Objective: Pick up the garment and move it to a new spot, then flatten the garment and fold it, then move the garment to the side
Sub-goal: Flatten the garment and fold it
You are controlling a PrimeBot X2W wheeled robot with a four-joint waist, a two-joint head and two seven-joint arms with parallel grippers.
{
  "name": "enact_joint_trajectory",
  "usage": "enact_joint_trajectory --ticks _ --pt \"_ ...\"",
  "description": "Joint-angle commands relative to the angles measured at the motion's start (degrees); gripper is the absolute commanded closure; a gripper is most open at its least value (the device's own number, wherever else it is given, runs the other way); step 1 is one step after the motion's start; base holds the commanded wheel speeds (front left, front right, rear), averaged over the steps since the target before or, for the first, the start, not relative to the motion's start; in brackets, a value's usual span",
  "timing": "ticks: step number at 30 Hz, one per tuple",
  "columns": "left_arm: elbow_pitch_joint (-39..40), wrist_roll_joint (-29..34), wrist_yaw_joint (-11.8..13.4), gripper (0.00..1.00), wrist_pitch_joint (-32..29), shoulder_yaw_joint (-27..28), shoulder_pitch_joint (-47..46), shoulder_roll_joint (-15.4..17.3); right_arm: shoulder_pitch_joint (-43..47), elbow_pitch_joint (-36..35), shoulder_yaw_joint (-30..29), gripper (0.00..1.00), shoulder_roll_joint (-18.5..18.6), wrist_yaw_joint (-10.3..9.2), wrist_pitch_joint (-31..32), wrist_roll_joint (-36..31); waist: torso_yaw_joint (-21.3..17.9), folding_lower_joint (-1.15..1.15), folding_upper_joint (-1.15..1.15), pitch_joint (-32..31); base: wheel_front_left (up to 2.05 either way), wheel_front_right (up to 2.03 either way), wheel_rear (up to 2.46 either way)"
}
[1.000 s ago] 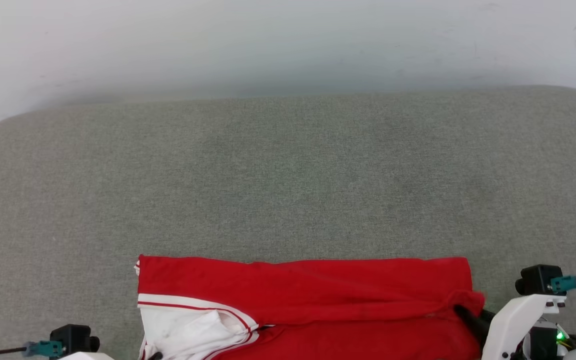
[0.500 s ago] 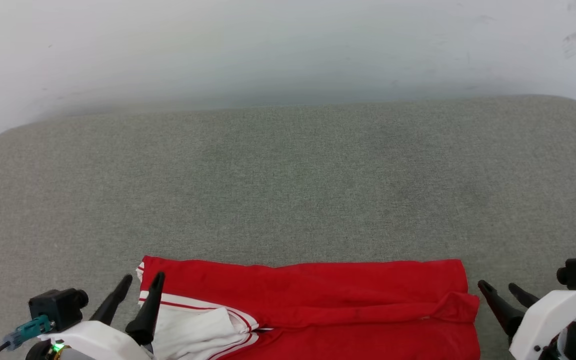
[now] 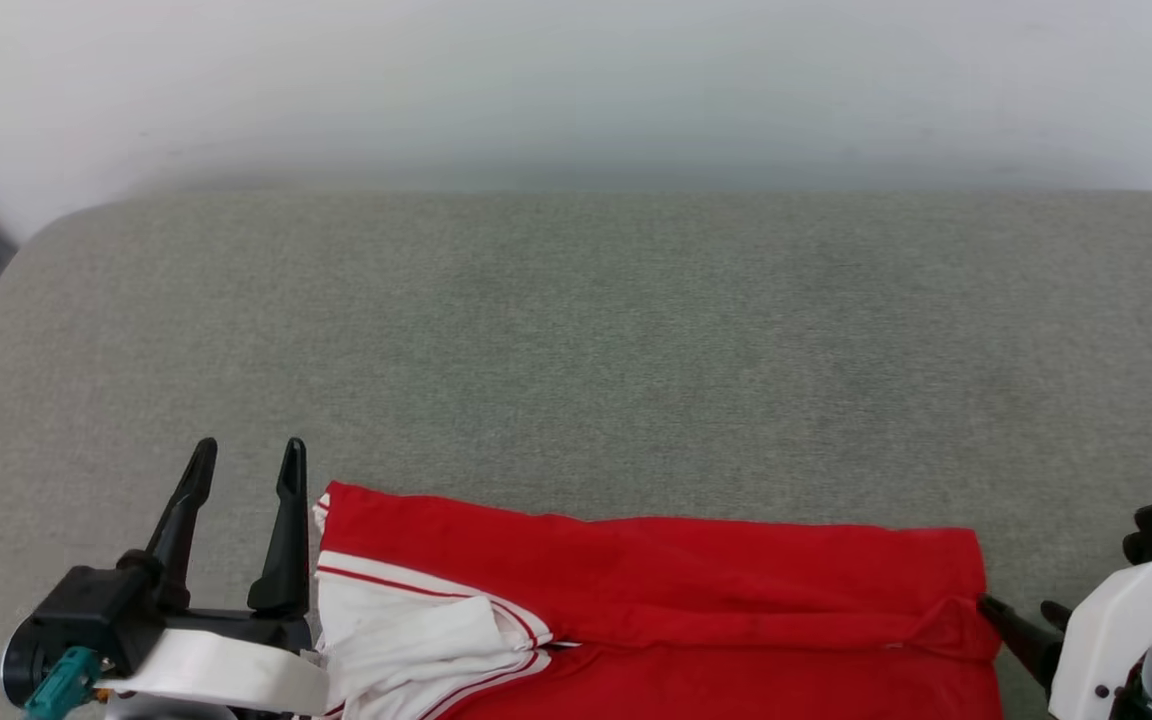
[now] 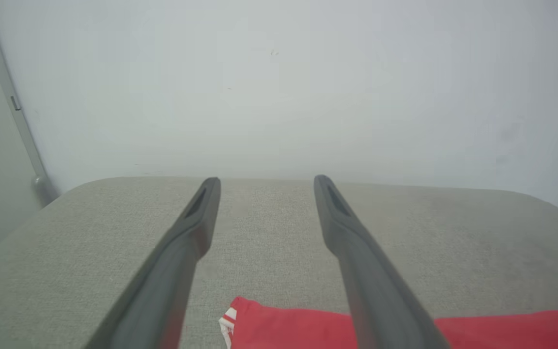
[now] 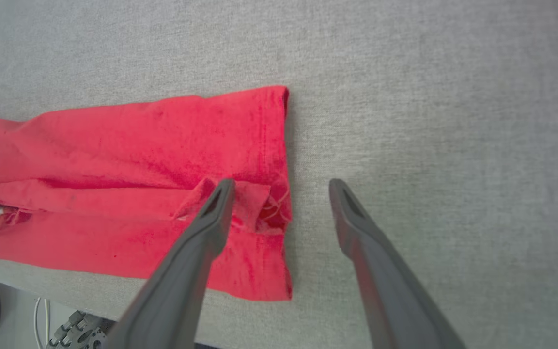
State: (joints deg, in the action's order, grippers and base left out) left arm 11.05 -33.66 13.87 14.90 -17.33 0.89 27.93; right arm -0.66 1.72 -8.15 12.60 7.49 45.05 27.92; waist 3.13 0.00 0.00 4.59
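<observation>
The garment (image 3: 656, 590) lies folded into a long red band along the near edge of the grey cushion, its white sleeve with striped trim (image 3: 416, 630) at the left end; no lettering shows. My left gripper (image 3: 246, 470) stands open just left of the sleeve end, fingers pointing away from me and holding nothing. In the left wrist view the garment (image 4: 298, 329) lies low between and right of the fingers (image 4: 196, 228). My right gripper (image 3: 1021, 610) is open at the right end. In the right wrist view its left finger (image 5: 218, 208) hovers over a small turned-up flap of the garment (image 5: 162, 145).
The grey fabric cushion (image 3: 596, 360) stretches wide beyond the garment, up to a pale wall (image 3: 576, 80). Its near edge (image 5: 90, 295) drops off just below the garment, with cables and robot parts underneath. A metal post (image 4: 22, 140) stands at the far left.
Both grippers let go of the garment and opened. The left gripper rose into view beside the sleeve end. The camera shifted, so the garment sits further right in the picture.
</observation>
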Motion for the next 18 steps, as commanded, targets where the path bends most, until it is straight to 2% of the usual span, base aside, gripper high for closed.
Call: enact_joint_trajectory --ticks 1,4,13,14,15,18 --pt "0.8 1.1 0.4 0.00 0.3 0.4 0.5 -0.6 0.6 -0.1 0.0 0.00 -0.5 0.00 0.6 -0.5 1.0 0.00 0.00 0.7 0.00 0.00 0.00" --pt "2.2 3.1 0.9 0.00 0.4 1.0 1.6 -1.5 0.7 0.8 0.0 0.00 -1.5 0.00 1.9 -0.9 2.1 0.00 0.00 1.5 0.00 0.00 0.00" --pt "2.0 4.9 -1.3 0.00 0.4 1.7 1.5 -3.1 -0.7 7.1 2.3 0.00 -3.7 -0.01 5.4 -0.2 3.5 0.00 0.00 4.2 0.00 0.00 0.00" --pt "1.6 5.2 -1.9 0.00 0.4 1.8 1.2 -3.5 -1.0 8.5 3.5 0.64 -3.9 0.00 6.1 0.6 3.5 0.00 0.00 4.4 0.00 0.00 0.00" --pt "1.5 5.3 -2.1 0.00 0.4 1.8 1.0 -3.6 -1.2 8.7 3.7 1.00 -3.8 0.00 6.1 0.8 3.4 0.00 0.00 4.3 0.00 0.00 0.00" --pt "0.9 5.4 -2.4 0.00 0.4 1.8 1.3 -3.8 -2.3 8.2 4.1 1.00 -2.8 -0.01 5.4 1.5 3.1 0.00 0.00 3.6 0.00 0.00 0.00"
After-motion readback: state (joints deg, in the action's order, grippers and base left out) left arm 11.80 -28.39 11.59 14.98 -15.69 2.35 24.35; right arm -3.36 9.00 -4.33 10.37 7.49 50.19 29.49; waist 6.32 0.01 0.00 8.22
